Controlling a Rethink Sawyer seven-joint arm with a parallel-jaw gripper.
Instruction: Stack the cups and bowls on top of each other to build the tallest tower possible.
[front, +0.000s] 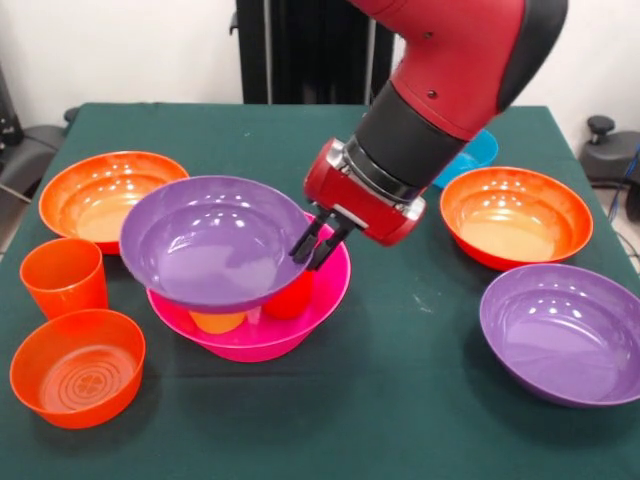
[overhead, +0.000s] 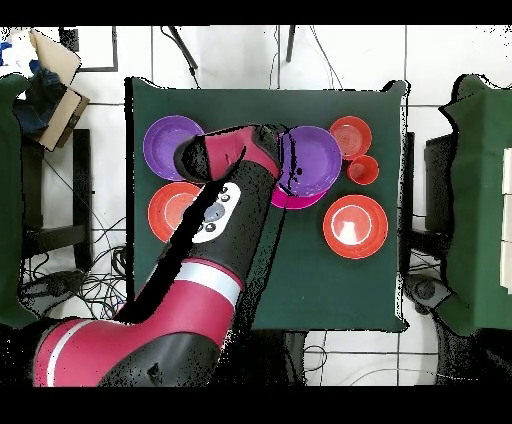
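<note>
Glossy purple bowl (front: 210, 243), round, tilts mid-frame over the pink bowl (front: 325, 290); gripper (front: 316, 243) pinches its rim.

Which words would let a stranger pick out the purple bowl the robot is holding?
Start at the big pink bowl in the table's middle. The purple bowl sits tilted over it, its rim pinched by the tool. The other purple bowl lies flat on the cloth, alone.

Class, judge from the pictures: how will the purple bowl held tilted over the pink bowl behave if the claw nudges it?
The purple bowl looks glossy, so it would probably slide easily. It is held tilted above the cups inside the pink bowl, so a push may tip it. It seems thin plastic, likely light and stiff.
</note>
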